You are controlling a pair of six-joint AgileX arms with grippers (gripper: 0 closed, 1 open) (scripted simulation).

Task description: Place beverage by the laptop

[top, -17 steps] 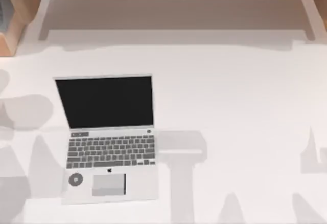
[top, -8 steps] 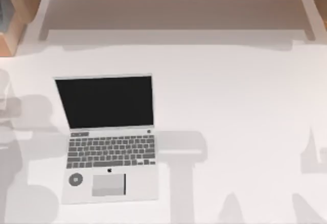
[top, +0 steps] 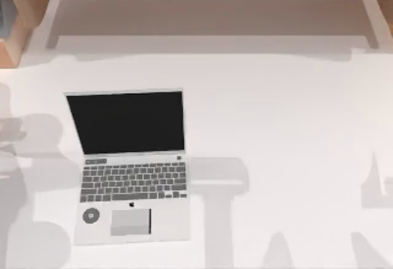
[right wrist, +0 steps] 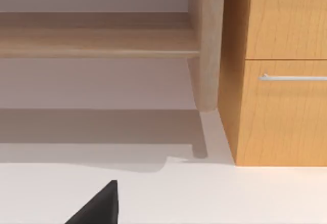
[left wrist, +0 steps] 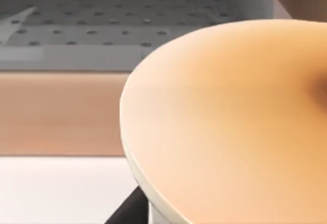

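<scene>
laptop (top: 129, 166) open on table (top: 282, 134); beverage (left wrist: 230, 127) close before left wrist camera; gripper state unclear.

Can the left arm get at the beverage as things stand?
Probably yes: in the left wrist view the beverage sits right up against the camera, its orange top looming large, with nothing between. Whether the fingers already grip it cannot be told.
</scene>
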